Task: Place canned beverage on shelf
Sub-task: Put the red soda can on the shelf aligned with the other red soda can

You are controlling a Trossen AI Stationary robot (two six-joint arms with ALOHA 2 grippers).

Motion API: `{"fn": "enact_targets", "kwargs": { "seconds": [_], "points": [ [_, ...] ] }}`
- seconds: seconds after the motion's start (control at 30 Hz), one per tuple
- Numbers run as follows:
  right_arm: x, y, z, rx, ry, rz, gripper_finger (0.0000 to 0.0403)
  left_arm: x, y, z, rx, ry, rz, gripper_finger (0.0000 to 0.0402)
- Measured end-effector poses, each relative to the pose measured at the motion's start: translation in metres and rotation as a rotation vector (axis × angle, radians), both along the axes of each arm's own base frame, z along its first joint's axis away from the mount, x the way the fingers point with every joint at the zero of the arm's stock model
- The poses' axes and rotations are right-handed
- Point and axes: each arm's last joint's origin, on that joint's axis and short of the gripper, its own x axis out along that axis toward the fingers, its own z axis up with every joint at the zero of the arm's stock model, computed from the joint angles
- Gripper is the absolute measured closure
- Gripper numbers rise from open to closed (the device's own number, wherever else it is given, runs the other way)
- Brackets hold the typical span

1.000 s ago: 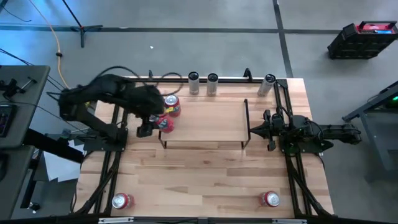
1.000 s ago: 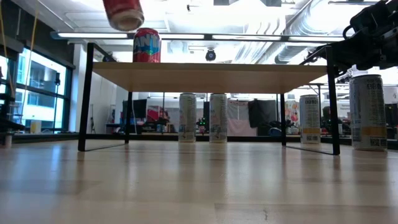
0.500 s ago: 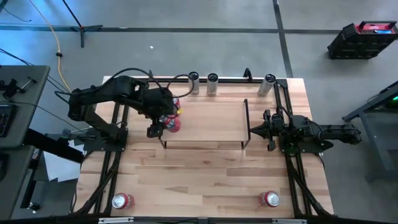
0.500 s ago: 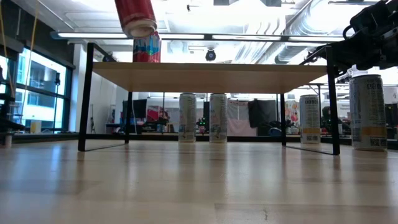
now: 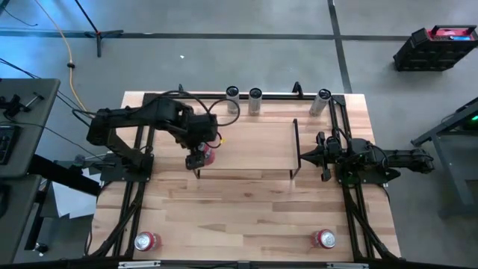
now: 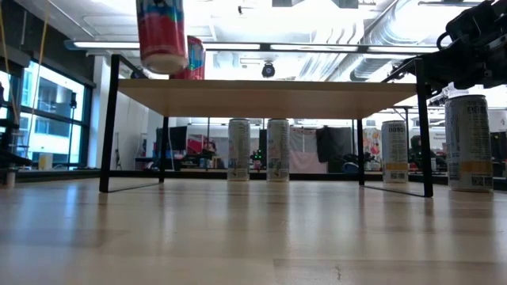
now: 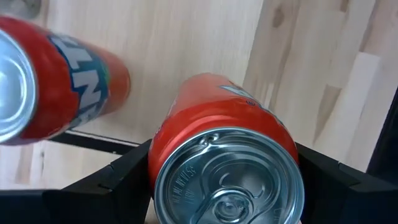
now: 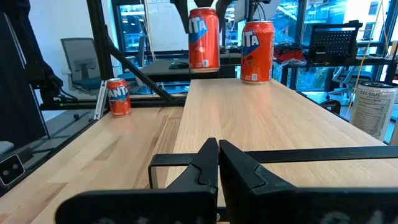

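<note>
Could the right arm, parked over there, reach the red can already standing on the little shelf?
Probably yes, with a stretch. The right gripper rests shut just outside the shelf's near end rail; the standing red can sits at the far end. The board between is bare, but the left gripper holds another red can right beside it.

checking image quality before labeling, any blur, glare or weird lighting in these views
Left wrist view: the held can fills the lower middle of the frame, its near rim sharp; the second can beside it is blurred. Low view: bright ceiling lights backlight the shelf, leaving its underside dim. High view: even light, blue cast at the left edge. Right wrist view: sharp, with bright windows behind the cans.
</note>
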Motion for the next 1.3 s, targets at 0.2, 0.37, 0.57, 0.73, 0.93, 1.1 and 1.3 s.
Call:
{"fn": "enact_targets", "kwargs": {
  "seconds": [0.2, 0.37, 0.57, 0.73, 0.93, 1.1, 1.3],
  "points": [
    [0.0, 0.0, 0.0, 0.0, 0.0, 0.0, 0.0402, 0.0, 0.006, 0.0, 0.043, -0.003, 0.065, 0.0118],
    [0.0, 0.0, 0.0, 0.0, 0.0, 0.0, 0.0402, 0.0, 0.015, 0.0, 0.041, -0.003, 0.095, 0.0118],
    [0.0, 0.0, 0.0, 0.0, 0.0, 0.0, 0.0402, 0.0, 0.011, 0.0, 0.057, 0.001, 0.019, 0.0118],
    [0.0, 0.0, 0.0, 0.0, 0.0, 0.0, 0.0402, 0.0, -0.002, 0.0, 0.036, 0.003, -0.118, 0.0118],
    [0.0, 0.0, 0.0, 0.0, 0.0, 0.0, 0.0402, 0.0, 0.001, 0.0, 0.045, 0.005, -0.122, 0.0118],
    [0.0, 0.0, 0.0, 0.0, 0.0, 0.0, 0.0402, 0.004, 0.002, -0.003, 0.066, 0.018, -0.202, 0.0118],
    [0.0, 0.0, 0.0, 0.0, 0.0, 0.0, 0.0402, 0.003, 0.003, -0.003, 0.077, 0.021, -0.216, 0.0118]
  ]
}}
